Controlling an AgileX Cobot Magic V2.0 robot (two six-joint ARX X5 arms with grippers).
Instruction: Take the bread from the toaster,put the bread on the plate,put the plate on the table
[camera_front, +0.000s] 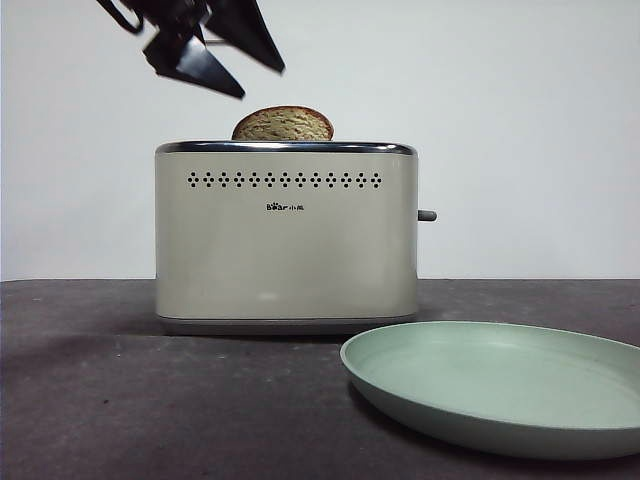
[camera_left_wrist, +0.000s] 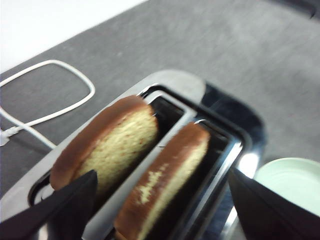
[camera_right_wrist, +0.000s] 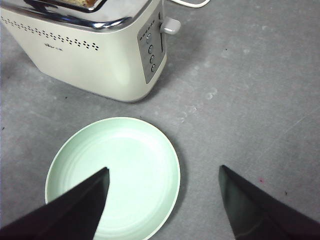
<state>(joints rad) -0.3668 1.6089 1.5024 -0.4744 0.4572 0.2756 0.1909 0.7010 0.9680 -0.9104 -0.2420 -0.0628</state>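
The cream toaster (camera_front: 285, 240) stands on the dark table (camera_front: 120, 400). A slice of bread (camera_front: 283, 124) pokes its domed top out of the toaster. The left wrist view shows two slices, one (camera_left_wrist: 112, 145) in each slot, the other (camera_left_wrist: 172, 167) beside it. My left gripper (camera_front: 260, 82) hangs open just above and to the left of the toaster's top; in its own view (camera_left_wrist: 161, 175) the jaws straddle both slices without touching. The pale-green plate (camera_front: 500, 385) lies on the table in front of the toaster's right end. My right gripper (camera_right_wrist: 163, 169) is open and empty above the plate's edge (camera_right_wrist: 170, 150).
The toaster's grey lever (camera_front: 427, 215) sticks out on its right side, above a panel of buttons (camera_right_wrist: 150, 50). A white cable (camera_left_wrist: 55, 107) loops on the table behind the toaster. A white wall closes the back.
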